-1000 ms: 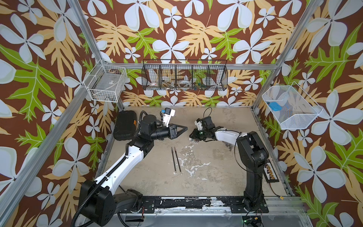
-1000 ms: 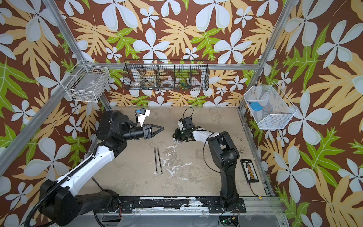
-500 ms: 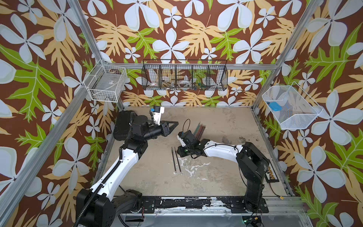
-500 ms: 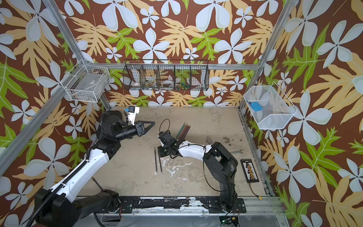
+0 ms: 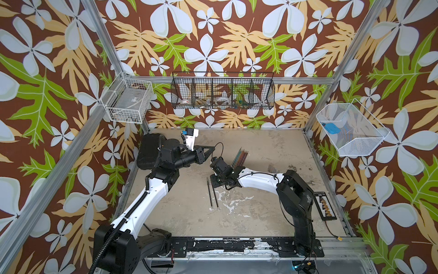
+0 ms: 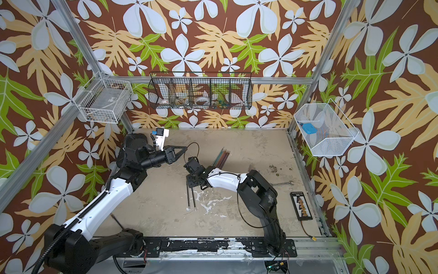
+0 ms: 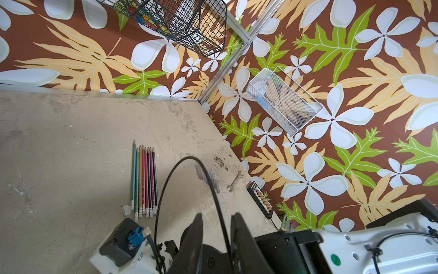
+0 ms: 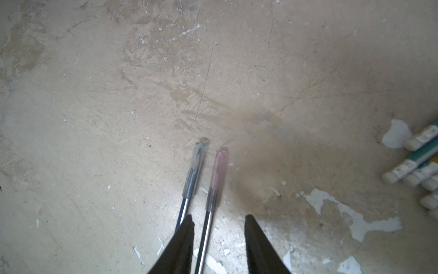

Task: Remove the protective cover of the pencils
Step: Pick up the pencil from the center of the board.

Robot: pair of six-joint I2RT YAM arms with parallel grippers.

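Clear caps (image 8: 194, 170) sit on two dark pencils (image 5: 209, 197), with the right gripper (image 8: 218, 219) low over them.
Its jaws stand apart and hold nothing; one pencil runs between them and the other lies just beside one finger. If they close now, they may pinch both pencils, or push one so it rolls away. The caps look smooth, so they may slip. The left gripper (image 7: 216, 214) hangs up high on the left, fingers a little apart, and I see nothing in them. The coloured pencils (image 7: 144, 180) lie in a row on the table (image 5: 260, 213), farther back and a bit right, with bare tips. From above, the right gripper hides one of the capped ends. Its own camera is blurry. Faint clear bits by the wrench (image 7: 235, 181) are too hard to make out.
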